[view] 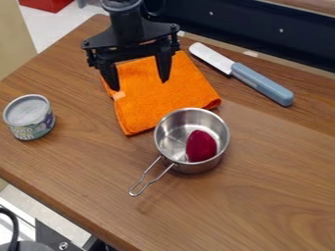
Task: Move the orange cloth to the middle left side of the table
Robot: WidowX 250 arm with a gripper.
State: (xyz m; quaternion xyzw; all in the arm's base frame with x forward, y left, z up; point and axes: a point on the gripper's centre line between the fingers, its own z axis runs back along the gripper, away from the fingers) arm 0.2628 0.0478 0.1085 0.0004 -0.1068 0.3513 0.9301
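Observation:
My gripper [140, 84] hangs over the upper part of the orange cloth [155, 100], its two fingers spread wide apart with nothing between them. The cloth lies folded on the wooden table [275, 162], toward the back and left of centre, with a small pale tag on its left edge. Part of its upper end is hidden behind the gripper. I cannot tell whether the fingertips touch the cloth.
A steel pot [225, 142] holding a dark red object [201, 146] stands against the cloth's lower right corner, handle toward the front left. A can [29, 117] stands near the left edge. A knife with a blue handle [263, 84] lies at the back right.

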